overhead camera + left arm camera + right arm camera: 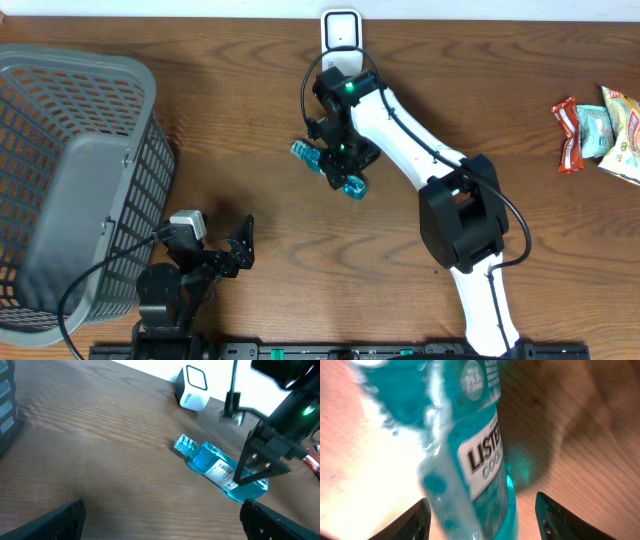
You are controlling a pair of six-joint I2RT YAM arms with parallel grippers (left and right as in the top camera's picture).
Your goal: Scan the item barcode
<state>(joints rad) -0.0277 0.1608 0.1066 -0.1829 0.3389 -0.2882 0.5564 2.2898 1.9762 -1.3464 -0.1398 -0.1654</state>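
Blue mouthwash bottle (330, 166) lying on its side on the wooden bench (250, 120), near the middle, label with barcode facing up in the left wrist view, cap pointing toward the grey basket (70, 180) at the left edge. Right gripper (343, 160) over the bottle, fingers spread to either side of it, not pressing its sides. White scanner (341, 30) at the far edge, just beyond. Left gripper (236, 246) near the front edge, jaws wide apart and empty. Snack packets (598, 130) at the right edge.
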